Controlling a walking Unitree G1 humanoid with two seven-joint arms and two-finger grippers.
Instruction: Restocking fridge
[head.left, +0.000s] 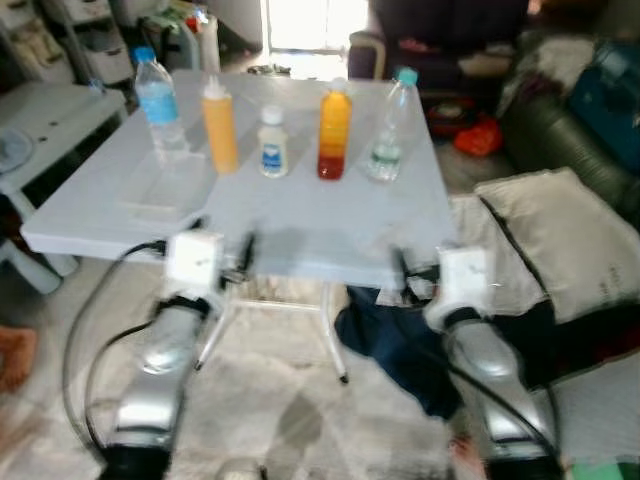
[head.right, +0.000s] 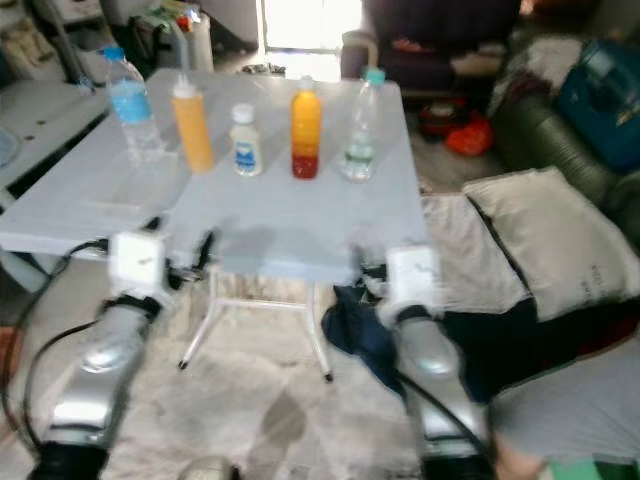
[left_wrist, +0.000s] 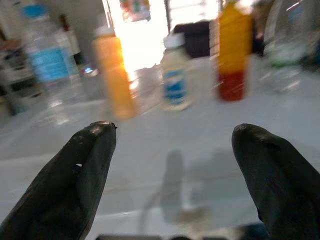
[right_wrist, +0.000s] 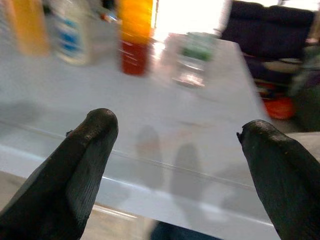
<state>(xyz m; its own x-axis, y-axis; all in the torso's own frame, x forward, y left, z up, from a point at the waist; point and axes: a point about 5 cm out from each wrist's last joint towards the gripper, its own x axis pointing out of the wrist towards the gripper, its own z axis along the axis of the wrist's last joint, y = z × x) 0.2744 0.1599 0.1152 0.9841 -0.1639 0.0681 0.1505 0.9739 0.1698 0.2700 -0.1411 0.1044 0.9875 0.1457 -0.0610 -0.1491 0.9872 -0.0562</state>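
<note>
Five bottles stand in a row on the white folding table (head.left: 300, 235): a water bottle with blue cap (head.left: 158, 100), an orange squeeze bottle (head.left: 219, 125), a small white bottle with blue label (head.left: 272, 143), an orange-and-red juice bottle (head.left: 335, 130) and a clear bottle with teal cap (head.left: 388, 125). My left gripper (left_wrist: 172, 145) hovers open at the table's near edge, facing the squeeze bottle (left_wrist: 115, 75) and white bottle (left_wrist: 175, 75). My right gripper (right_wrist: 177, 145) is open too, at the near edge, facing the juice bottle (right_wrist: 135, 37) and clear bottle (right_wrist: 192, 57). Nothing is held.
A beige cushion (head.left: 560, 240) and dark clothes (head.left: 395, 345) lie on a seat at the right, close to the table legs. A dark sofa (head.left: 570, 120) stands at the far right. A white side table (head.left: 45, 120) sits to the left.
</note>
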